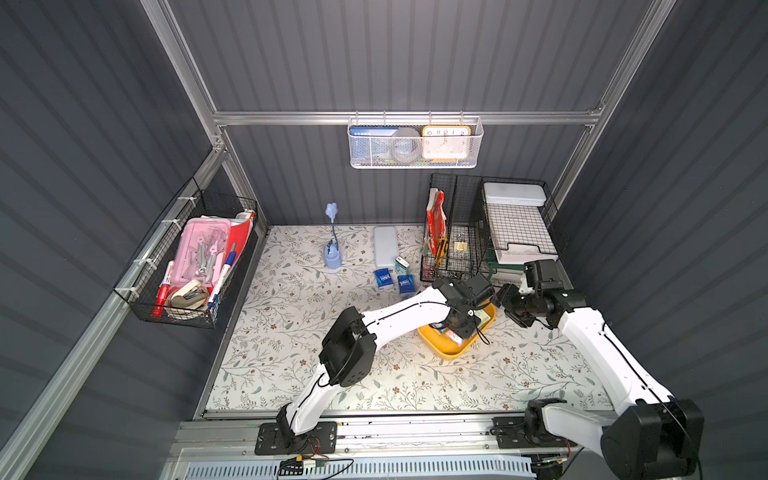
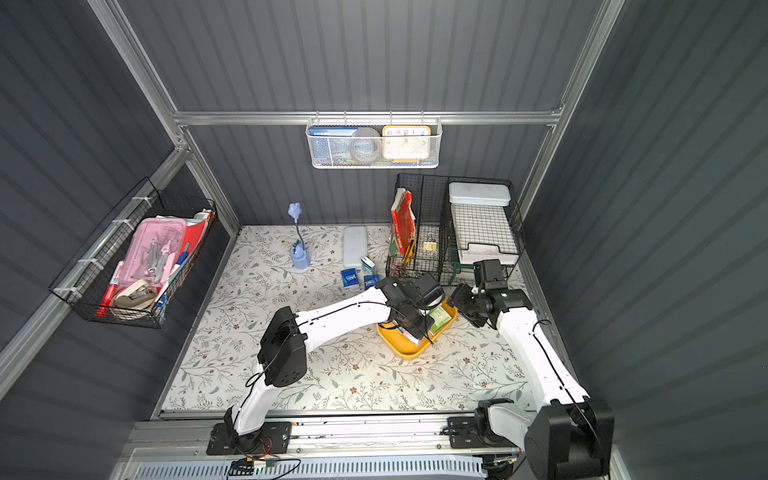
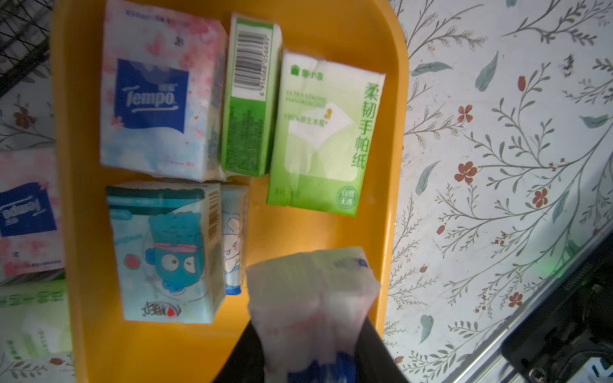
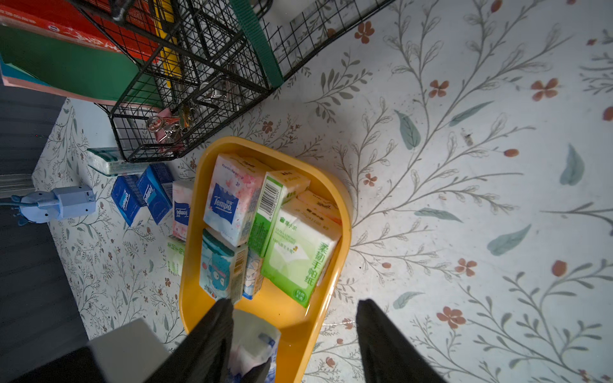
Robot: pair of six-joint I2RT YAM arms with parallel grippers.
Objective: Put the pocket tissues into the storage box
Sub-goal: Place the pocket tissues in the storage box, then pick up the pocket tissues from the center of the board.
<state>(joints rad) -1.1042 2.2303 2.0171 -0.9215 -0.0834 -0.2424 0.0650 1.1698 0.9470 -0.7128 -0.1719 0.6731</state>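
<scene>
Pink-white packet (image 3: 311, 282) is clamped in the left gripper (image 3: 308, 335) above the box's (image 3: 298, 232) bare end; lower it flat there, then release. Right gripper (image 4: 295, 303) gapes empty.

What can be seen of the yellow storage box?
The storage box is a shallow yellow plastic tub with rounded corners, flat on the flowered table beside the black wire basket. Several pocket tissues, green, pink-white and teal, fill one end; the left gripper holds another packet over the bare end.
</scene>
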